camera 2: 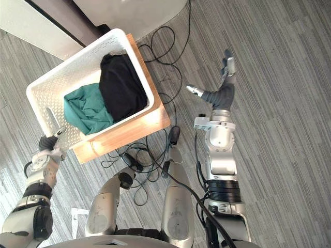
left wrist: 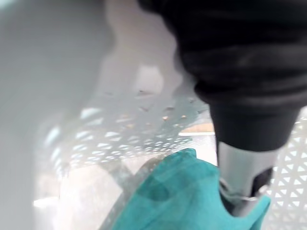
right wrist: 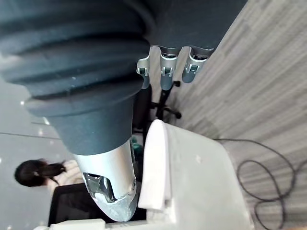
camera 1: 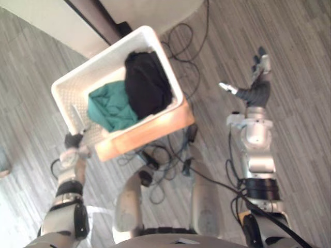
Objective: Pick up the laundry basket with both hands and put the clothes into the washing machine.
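Your left hand (camera 1: 72, 140) sits at the near corner of the white perforated plastic laundry basket (camera 1: 70, 98), though you cannot tell its grip; a teal cloth (camera 1: 108, 106) and a black garment (camera 1: 147, 82) lie inside, just past it. Your right hand (camera 1: 257, 93) hangs spread, well apart from the basket. Lifting and loading remain; no writing is legible

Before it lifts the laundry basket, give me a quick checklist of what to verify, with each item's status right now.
1. Left hand at the basket: ok, it is at the near left corner of the rim.
2. Left hand's grip secure: cannot tell.
3. Right hand on the basket: not ok, it is open over the floor, well apart from the basket.
4. Clothes contained: ok, the teal garment and the black garment lie inside.
5. Basket supported: ok, it rests on the wooden board.
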Controlling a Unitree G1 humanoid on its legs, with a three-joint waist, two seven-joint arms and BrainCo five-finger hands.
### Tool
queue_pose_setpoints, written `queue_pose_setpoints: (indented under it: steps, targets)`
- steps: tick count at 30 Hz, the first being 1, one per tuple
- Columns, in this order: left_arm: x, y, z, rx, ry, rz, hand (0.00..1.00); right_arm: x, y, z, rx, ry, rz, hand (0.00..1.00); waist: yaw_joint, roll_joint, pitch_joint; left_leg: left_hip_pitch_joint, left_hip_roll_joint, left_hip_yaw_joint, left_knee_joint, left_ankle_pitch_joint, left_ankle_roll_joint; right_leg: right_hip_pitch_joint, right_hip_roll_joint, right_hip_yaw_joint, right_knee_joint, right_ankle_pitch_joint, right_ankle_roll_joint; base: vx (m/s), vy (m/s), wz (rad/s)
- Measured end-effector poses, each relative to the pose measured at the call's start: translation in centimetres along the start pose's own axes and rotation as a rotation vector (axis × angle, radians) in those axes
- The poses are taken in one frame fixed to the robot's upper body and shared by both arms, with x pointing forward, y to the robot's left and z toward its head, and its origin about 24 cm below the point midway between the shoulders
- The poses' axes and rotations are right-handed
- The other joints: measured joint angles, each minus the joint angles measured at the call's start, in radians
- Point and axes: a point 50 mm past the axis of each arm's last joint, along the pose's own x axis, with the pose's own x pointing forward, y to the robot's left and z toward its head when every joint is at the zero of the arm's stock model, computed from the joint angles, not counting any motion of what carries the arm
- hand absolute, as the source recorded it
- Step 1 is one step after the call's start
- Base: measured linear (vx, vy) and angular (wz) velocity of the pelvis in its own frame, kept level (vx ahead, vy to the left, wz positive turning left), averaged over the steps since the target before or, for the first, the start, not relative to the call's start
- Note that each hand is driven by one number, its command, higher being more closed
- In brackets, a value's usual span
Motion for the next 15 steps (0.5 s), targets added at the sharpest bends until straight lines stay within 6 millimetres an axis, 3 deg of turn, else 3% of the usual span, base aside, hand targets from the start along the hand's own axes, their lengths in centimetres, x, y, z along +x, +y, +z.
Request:
queue_pose_setpoints:
  steps: [3, 4, 5, 8, 11, 15]
  targets:
    - [1.4, 1.1, 3.5, 0.091, -0.008, 0.018, 0.0, 2.1, -0.4, 2.1, -0.032, -0.101, 0.009, 0.0, -0.001, -0.018, 0.0, -0.015, 0.019, 0.0, 0.031, -0.005, -0.009, 0.001, 0.013, 0.002, -0.018, 0.019, -0.009, 0.06, -0.014, -0.05]
    - [2.3, 1.4, 6.6, 0.151, -0.046, 0.026, 0.0, 3.1, -0.2, 3.2, -0.018, -0.15, 0.011, 0.0, -0.002, -0.036, 0.001, -0.026, 0.026, 0.002, 0.042, -0.005, -0.009, -0.006, 0.017, 0.003, -0.024, 0.028, -0.012, 0.02, -0.025, -0.04]
    - [2.8, 0.9, 10.1, 0.166, -0.128, 0.023, 0.0, 4.0, 0.0, 4.2, -0.001, -0.189, 0.004, 0.0, -0.006, -0.054, 0.01, -0.032, 0.031, 0.001, 0.049, -0.005, -0.007, -0.008, 0.018, 0.004, -0.028, 0.035, -0.013, 0.0, 0.0, 0.0]
    - [2.8, -1.5, 15.0, 0.137, -0.264, -0.019, 0.0, 5.4, 0.3, 6.2, 0.061, -0.255, -0.007, 0.0, -0.007, -0.063, 0.01, -0.058, 0.036, 0.002, 0.069, -0.008, 0.0, -0.026, 0.016, 0.004, -0.032, 0.05, -0.016, 0.02, 0.003, -0.01]
    - [2.7, -3.3, 15.9, 0.113, -0.291, -0.067, 0.0, 6.7, 0.5, 6.6, 0.155, -0.248, -0.006, 0.0, -0.006, -0.063, 0.01, -0.068, 0.042, 0.012, 0.081, -0.016, 0.006, -0.038, 0.016, 0.005, -0.03, 0.057, -0.016, 0.07, 0.016, -0.06]
    - [2.7, -4.2, 15.6, 0.1, -0.278, -0.12, 0.0, 7.1, 1.5, 5.6, 0.206, -0.174, 0.071, 0.0, 0.002, -0.063, 0.01, -0.068, 0.056, 0.012, 0.094, -0.021, 0.005, -0.038, 0.022, 0.001, -0.022, 0.057, -0.016, 0.08, -0.01, -0.03]
